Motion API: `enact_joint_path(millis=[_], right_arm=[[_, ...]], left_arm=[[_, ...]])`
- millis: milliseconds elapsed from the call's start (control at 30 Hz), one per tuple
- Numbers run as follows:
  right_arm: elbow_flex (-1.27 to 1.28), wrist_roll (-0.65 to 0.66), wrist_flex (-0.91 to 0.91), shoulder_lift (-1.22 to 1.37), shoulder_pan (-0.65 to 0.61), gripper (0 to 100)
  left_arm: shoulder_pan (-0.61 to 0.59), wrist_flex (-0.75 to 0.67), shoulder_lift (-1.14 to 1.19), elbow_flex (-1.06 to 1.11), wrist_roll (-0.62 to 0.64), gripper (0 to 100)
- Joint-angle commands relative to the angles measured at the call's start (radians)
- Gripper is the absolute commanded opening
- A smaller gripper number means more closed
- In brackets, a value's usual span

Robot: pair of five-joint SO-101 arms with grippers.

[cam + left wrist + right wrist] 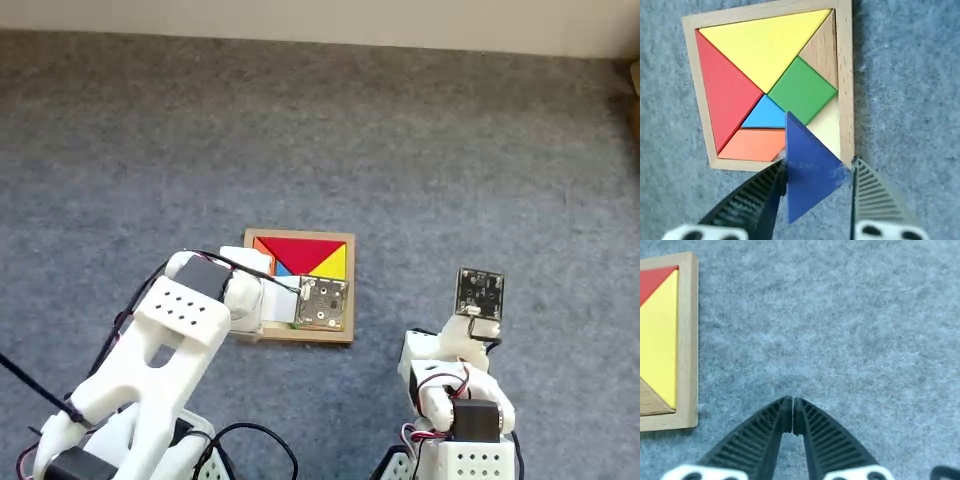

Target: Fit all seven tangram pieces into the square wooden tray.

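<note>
The square wooden tray (844, 75) lies on grey carpet and holds a large yellow triangle (765, 45), a large red triangle (722, 95), a green square (801, 90), a small light-blue triangle (765, 116), an orange piece (752, 146) and a small natural-wood triangle. One pale cream triangular gap shows at a corner. My left gripper (817, 172) is shut on a dark blue triangle (807, 170), held over the tray's near edge. In the high view the left arm covers part of the tray (300, 240). My right gripper (792, 412) is shut, empty, over carpet beside the tray (687, 340).
Grey carpet (450, 150) surrounds the tray on all sides with open room. The right arm (465, 390) stands to the right of the tray. A light wall strip runs along the far edge.
</note>
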Motion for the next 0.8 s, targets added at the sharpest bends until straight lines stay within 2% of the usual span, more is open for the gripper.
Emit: enact_joint_path(millis=[0,167,333,467,600,767], right_arm=[[0.119,-0.008,0.004,-0.012,0.010,2.5],[0.119,-0.008,0.004,-0.012,0.010,2.5],[0.119,-0.008,0.004,-0.012,0.010,2.5],[0.119,-0.008,0.004,-0.012,0.010,2.5],[0.119,-0.008,0.004,-0.012,0.010,2.5],[0.119,-0.008,0.004,-0.012,0.010,2.5]], left_arm=[[0.005,0.006,-0.025,-0.033,-0.015,31],[-0.002,0.005,-0.036,-0.059,0.014,30],[-0.102,0.009,-0.036,-0.119,0.037,26],[-0.200,0.009,-0.036,-0.108,0.130,26],[-0.280,0.005,-0.036,-0.064,0.275,26],[-0.297,-0.009,-0.031,0.058,0.485,26]])
